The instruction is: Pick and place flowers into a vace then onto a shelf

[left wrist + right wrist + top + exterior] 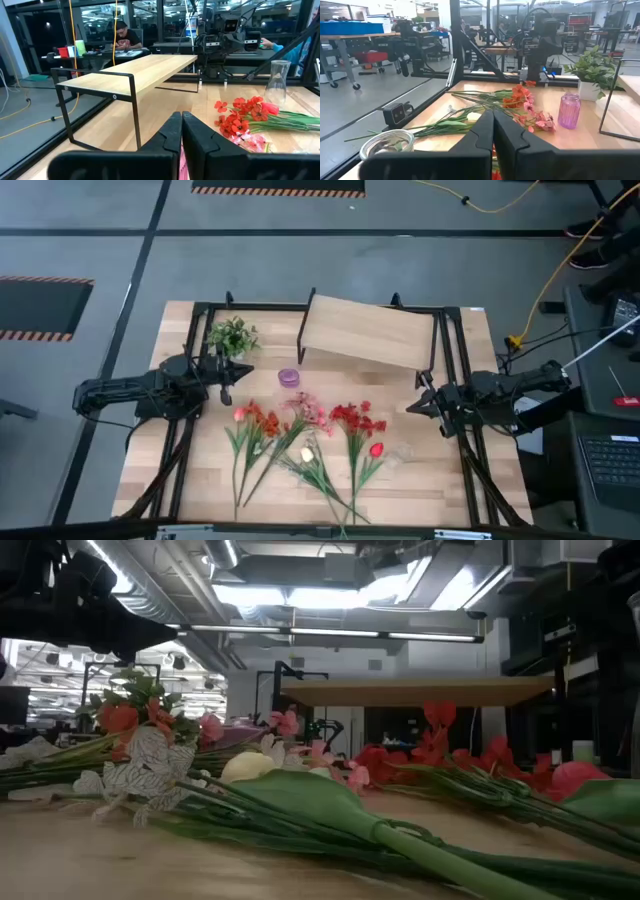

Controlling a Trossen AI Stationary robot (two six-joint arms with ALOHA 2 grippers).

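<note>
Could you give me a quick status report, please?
Both end effectors shut, empty: left, right. Flowers loose on table. Shelf bare. Nothing blocking.

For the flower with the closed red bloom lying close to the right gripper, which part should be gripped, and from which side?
Judging by its pose, grip the green stem below the closed red bloom, not the soft head. It lies flat on the table, so come from straight above with fingers across the stem. The right gripper, now shut, is nearest.

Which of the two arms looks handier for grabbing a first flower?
Probably the left. The left pincer sits just behind the orange-red flowers. The right pincer is beside the red flowers, slightly farther off. Both are shut and empty, so it's close.
</note>
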